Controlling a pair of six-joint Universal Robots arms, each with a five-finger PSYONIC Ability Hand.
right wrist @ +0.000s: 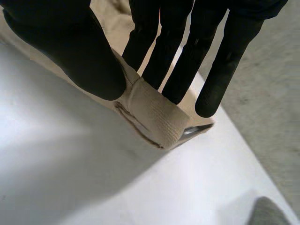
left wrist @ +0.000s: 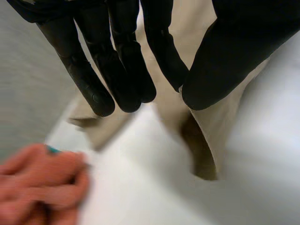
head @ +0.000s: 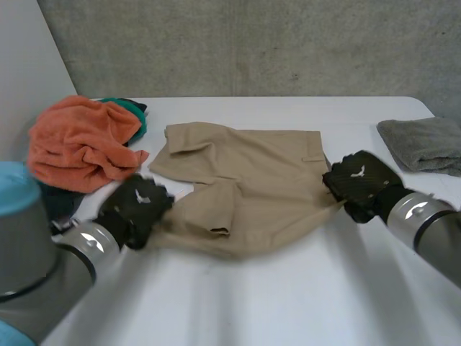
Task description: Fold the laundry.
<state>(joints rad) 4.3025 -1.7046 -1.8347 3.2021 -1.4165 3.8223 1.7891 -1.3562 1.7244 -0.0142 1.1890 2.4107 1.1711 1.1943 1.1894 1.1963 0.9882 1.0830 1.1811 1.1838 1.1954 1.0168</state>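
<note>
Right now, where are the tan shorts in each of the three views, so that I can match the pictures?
Head view: tan shorts at the white table's middle, between left hand and right hand.
Left wrist view: shorts between the left hand's thumb and fingers.
Right wrist view: hem pinched between the right hand's thumb and fingers.
Shared landmark: the white table.
</note>
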